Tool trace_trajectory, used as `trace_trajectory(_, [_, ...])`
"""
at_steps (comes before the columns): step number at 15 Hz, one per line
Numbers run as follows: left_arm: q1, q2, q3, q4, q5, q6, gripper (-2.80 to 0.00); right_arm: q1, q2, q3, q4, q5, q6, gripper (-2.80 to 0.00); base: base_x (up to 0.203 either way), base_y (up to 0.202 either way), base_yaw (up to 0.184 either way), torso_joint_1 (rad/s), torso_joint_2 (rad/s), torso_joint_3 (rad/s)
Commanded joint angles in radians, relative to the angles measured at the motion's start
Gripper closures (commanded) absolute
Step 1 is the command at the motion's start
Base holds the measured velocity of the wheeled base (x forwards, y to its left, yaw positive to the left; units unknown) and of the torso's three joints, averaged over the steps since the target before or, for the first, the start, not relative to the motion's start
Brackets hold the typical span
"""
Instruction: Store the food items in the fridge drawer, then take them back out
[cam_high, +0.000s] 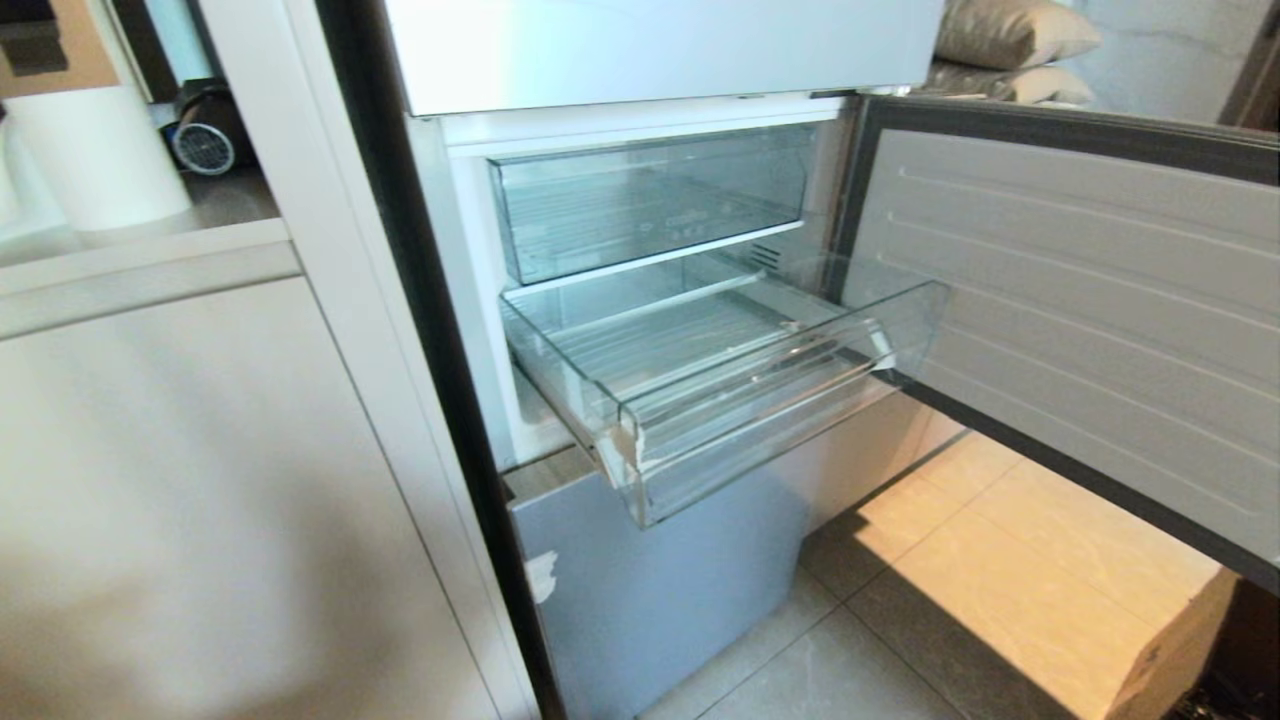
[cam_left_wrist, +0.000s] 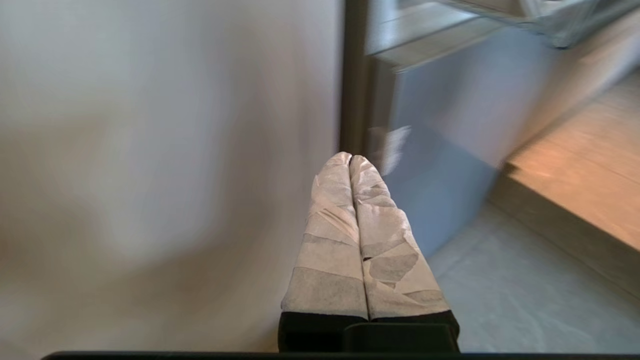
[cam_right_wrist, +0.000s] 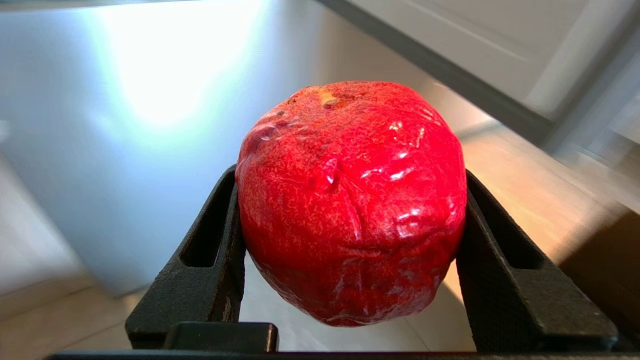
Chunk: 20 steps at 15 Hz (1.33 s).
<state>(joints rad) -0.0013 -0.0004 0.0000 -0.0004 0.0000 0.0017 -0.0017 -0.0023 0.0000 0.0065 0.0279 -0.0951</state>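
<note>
The wide, shallow, transparent plastic fridge drawer (cam_high: 740, 390) stands pulled out of the open fridge compartment, its thick clear front lip jutting over the tiled floor (cam_high: 900, 640), a white patch at its front corner nearest the dark fridge edge. Nothing shows inside it. Above the drawer sits a clear plastic bin (cam_high: 650, 200) with faint lettering on its front; beside the drawer the grey-lined fridge door (cam_high: 1080, 320) hangs open; below the drawer is a glossy pale-blue panel (cam_high: 660, 600).

Neither arm shows in the head view. The right gripper (cam_right_wrist: 350, 210) holds the small round red, slightly wrinkled glossy fruit (cam_right_wrist: 352, 200), its black jaws pinching the fruit from both sides, outside the drawer, in front of the pale-blue panel. The left gripper (cam_left_wrist: 351, 162) hangs near that panel's dark edge, its white-wrapped fingers (cam_left_wrist: 330, 240) pressed together with nothing between them.
</note>
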Motion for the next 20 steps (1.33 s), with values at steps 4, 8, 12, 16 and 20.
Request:
trace_trajectory(4, [0.000, 0.000, 0.000, 0.000, 0.000, 0.000, 0.00, 0.000, 0.004, 0.000, -0.002, -0.012, 0.021, 0.00, 0.002, -0.008, 0.175, 0.003, 0.00, 0.001])
trace_trajectory(8, [0.000, 0.000, 0.000, -0.001, 0.000, 0.000, 0.00, 0.000, 0.003, 0.000, -0.003, -0.013, 0.025, 0.00, 0.001, -0.008, 0.173, 0.003, 0.00, 0.002])
trace_trajectory(12, [0.000, 0.000, 0.000, 0.000, 0.000, 0.000, 0.00, 0.000, 0.069, -0.015, -0.049, 0.008, 0.003, 0.00, 0.000, -0.004, 0.085, 0.003, 0.00, 0.004])
trace_trajectory(16, [0.000, 0.000, 0.000, 0.000, 0.000, 0.000, 0.00, 0.009, 0.409, -0.198, -0.117, 0.042, 0.022, 0.00, 0.000, 0.000, 0.000, 0.000, 0.00, 0.000])
trace_trajectory(20, [0.000, 0.000, 0.000, 0.000, 0.000, 0.000, 0.00, 0.037, 0.833, -0.566, -0.128, 0.114, 0.053, 0.00, 0.000, 0.000, 0.000, 0.000, 0.00, 0.000])
